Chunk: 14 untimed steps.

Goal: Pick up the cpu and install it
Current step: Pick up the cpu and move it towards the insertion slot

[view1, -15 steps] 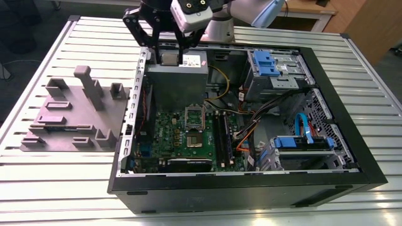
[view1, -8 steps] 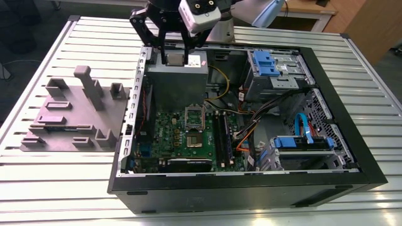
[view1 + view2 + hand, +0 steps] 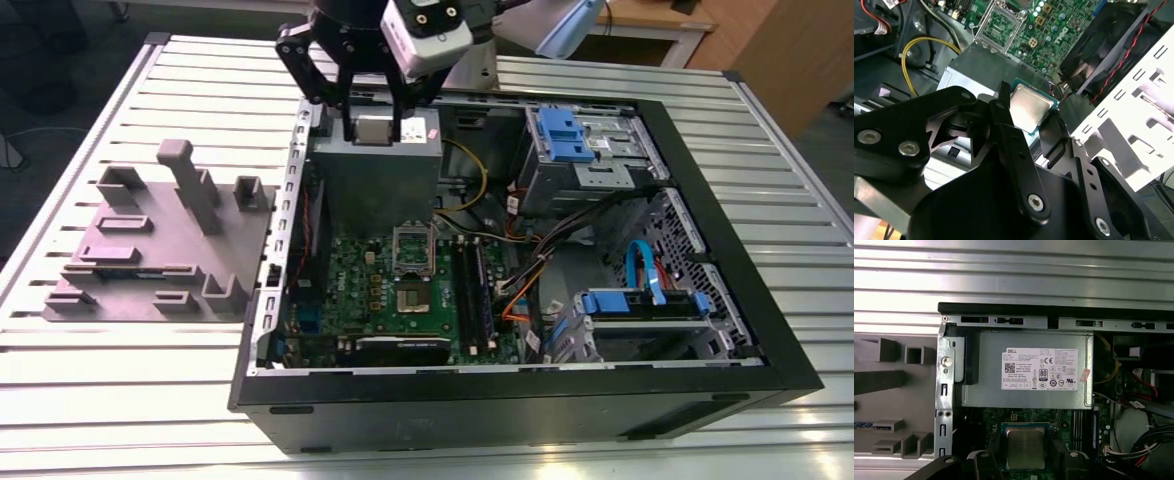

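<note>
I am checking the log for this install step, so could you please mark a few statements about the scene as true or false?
1. The gripper is shut on the cpu. True.
2. The cpu sits in the motherboard socket. False: it hangs in the gripper over the grey power supply.
3. The computer case has its side open, showing the motherboard. True.
4. The grey fixture block lies inside the case. False: it rests on the slatted table, to the exterior view's left of the case.
</note>
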Available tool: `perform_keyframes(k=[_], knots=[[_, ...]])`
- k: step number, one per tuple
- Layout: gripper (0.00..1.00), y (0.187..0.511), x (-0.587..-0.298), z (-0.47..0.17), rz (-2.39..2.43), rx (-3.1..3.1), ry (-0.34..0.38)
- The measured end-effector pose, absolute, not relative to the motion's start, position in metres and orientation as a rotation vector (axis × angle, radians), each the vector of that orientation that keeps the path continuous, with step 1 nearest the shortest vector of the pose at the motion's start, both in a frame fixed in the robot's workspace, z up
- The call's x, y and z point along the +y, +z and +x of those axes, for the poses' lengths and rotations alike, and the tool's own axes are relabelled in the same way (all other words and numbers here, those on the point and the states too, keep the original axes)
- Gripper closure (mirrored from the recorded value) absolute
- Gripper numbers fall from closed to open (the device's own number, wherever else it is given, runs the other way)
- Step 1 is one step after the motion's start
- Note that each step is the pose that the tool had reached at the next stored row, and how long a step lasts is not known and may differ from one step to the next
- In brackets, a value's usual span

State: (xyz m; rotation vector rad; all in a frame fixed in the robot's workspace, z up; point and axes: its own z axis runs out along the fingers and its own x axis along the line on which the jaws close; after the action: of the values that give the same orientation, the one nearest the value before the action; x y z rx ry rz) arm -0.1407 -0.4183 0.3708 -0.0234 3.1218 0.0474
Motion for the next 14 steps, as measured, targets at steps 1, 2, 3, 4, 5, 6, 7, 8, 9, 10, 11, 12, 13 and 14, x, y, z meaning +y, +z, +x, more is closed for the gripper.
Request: perform_keyframes(k=[1, 2, 3, 4, 5, 6, 7, 8, 9, 10, 11, 12, 13, 14], knots=[[0.53, 0.3708, -0.4197, -0.1407, -0.023, 3.122, 0.047], [0.53, 0.3708, -0.4207, -0.1406, -0.023, 3.122, 0.047], [0.53, 0.3708, -0.4216, -0.1406, -0.023, 3.122, 0.047], [0.53, 0.3708, -0.4221, -0.1407, -0.023, 3.122, 0.047], [0.53, 0.3708, -0.4222, -0.1407, -0.023, 3.122, 0.047], [0.53, 0.3708, -0.4222, -0.1406, -0.023, 3.122, 0.047], [0.53, 0.3708, -0.4223, -0.1406, -0.023, 3.122, 0.047], [0.53, 0.3708, -0.4223, -0.1405, -0.023, 3.122, 0.047], [0.53, 0.3708, -0.4223, -0.1405, -0.023, 3.122, 0.047], [0.53, 0.3708, -0.4223, -0.1404, -0.023, 3.122, 0.047], [0.53, 0.3708, -0.4224, -0.1403, -0.023, 3.122, 0.047], [0.53, 0.3708, -0.4224, -0.1402, -0.023, 3.122, 0.047], [0.53, 0.3708, -0.4223, -0.1401, -0.023, 3.122, 0.047], [0.53, 0.3708, -0.4223, -0.14, -0.023, 3.122, 0.047]])
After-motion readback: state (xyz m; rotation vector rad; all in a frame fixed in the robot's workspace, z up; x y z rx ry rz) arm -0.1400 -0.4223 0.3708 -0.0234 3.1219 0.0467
